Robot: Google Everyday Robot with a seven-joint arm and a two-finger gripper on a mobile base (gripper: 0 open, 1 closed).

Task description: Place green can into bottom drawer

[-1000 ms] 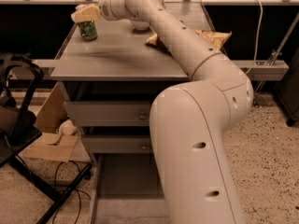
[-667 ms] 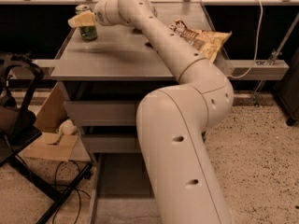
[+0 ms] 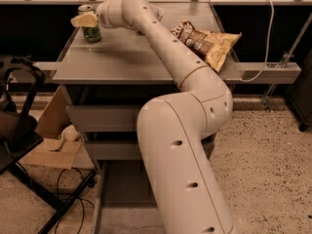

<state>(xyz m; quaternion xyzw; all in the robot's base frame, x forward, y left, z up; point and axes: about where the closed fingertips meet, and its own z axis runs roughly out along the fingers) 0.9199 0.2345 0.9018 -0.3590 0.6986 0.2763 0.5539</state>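
Observation:
The green can [image 3: 90, 29] stands upright at the far left corner of the grey table top [image 3: 122, 57]. My gripper [image 3: 84, 20] is at the can's upper part, on its near left side, with the arm reaching across the table from the right. The can's silver rim shows just above the gripper. The bottom drawer [image 3: 119, 194] is pulled out at floor level below the table. Its flat grey tray is partly hidden by my arm's large white base link.
A crumpled chip bag [image 3: 207, 40] lies at the table's right side. Two upper drawers [image 3: 100, 118] are shut. A cardboard box [image 3: 51, 140] and a black chair frame [image 3: 19, 126] stand on the floor at the left. A cable [image 3: 265, 38] hangs at the right.
My arm has swung so its upper link now runs more steeply across the table. The gripper stays at the green can, which still stands in the same corner.

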